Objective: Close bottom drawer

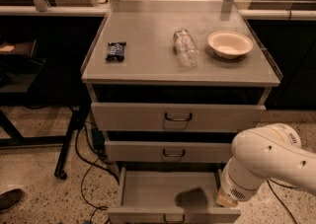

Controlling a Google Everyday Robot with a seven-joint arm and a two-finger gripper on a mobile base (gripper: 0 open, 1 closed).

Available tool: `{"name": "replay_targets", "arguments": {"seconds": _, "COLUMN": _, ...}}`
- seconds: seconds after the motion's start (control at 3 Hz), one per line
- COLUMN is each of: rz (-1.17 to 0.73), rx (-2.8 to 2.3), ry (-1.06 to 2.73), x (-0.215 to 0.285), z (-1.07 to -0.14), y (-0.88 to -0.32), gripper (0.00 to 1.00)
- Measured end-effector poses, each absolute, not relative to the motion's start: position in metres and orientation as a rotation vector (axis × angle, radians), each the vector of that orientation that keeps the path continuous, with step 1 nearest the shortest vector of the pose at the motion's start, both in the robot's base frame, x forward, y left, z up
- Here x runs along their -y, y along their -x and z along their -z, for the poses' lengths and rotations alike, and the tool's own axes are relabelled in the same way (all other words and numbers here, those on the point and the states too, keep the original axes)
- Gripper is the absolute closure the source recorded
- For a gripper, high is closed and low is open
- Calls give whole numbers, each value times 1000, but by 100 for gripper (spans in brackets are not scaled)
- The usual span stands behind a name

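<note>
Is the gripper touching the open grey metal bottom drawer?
Cannot tell. In the camera view the gripper sits by the bottom drawer's right wall, the white arm hiding any contact.

Gripper (226,200) hangs over bottom drawer (148,188), at its right side.
</note>
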State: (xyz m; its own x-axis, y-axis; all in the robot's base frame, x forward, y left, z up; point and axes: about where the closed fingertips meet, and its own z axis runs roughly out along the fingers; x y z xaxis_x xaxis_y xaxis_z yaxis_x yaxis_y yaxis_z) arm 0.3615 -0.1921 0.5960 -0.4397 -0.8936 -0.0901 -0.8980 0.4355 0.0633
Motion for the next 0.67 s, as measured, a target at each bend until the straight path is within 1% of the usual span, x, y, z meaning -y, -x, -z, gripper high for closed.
{"name": "replay_targets", "arguments": {"seconds": 0.33, "rz": -208, "rx": -2672, "ry": 1625, "x": 191, "z": -570, "y": -355, "gripper": 100}}
{"name": "replay_targets", "arguments": {"seconds": 0.67, "rz": -252, "rx": -2732, "ry": 1648, "x": 186, "z": -515, "y": -342, "gripper": 100}}
